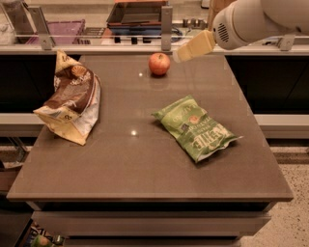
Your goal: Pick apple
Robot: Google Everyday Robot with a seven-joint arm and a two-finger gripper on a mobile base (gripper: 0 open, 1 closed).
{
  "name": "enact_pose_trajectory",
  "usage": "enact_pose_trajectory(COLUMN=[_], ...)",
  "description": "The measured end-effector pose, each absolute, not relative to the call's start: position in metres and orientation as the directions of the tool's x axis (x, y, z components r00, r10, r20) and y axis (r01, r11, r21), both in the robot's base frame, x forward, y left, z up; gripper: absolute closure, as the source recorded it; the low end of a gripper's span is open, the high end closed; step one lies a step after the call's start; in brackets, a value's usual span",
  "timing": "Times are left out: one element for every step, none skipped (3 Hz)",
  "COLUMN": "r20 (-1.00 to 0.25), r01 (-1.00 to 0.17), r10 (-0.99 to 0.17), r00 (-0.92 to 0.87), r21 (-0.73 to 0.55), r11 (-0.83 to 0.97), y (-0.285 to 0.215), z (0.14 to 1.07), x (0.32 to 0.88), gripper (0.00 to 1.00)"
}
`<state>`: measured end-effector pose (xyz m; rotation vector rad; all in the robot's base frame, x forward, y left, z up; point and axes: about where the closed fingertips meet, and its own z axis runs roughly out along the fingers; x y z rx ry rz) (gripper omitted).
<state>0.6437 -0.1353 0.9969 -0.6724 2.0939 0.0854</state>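
Observation:
The apple (159,63) is small, round and red-orange and sits near the far edge of the brown table (145,164). My gripper (179,55) reaches in from the upper right on a white arm. Its cream-coloured tip is just right of the apple and slightly above it, apart from it. Nothing is held.
A brown and cream snack bag (71,99) lies at the table's left side. A green chip bag (194,127) lies right of centre. Behind the table runs a counter with a glass rail, a dark tray (137,14) and a purple bin (63,30).

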Motion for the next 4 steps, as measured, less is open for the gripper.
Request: enact_pose_trajectory(r20=[-0.797,-0.800,-0.808,-0.811], r01=[-0.522,-0.556,-0.586,-0.603], r10=[-0.419,-0.412,-0.395,-0.380], r00=[-0.434,-0.436,-0.438,-0.445], r21=[-0.157,-0.120,-0.077,-0.042], r11=[0.839,0.822,0.806,0.796], y=[-0.117,-0.098,-0.078,-0.063], z=[0.986,0.971,0.954,0.936], x=[0.668,0.693,0.720,0.741], gripper=[0.00,0.00,0.00,0.00])
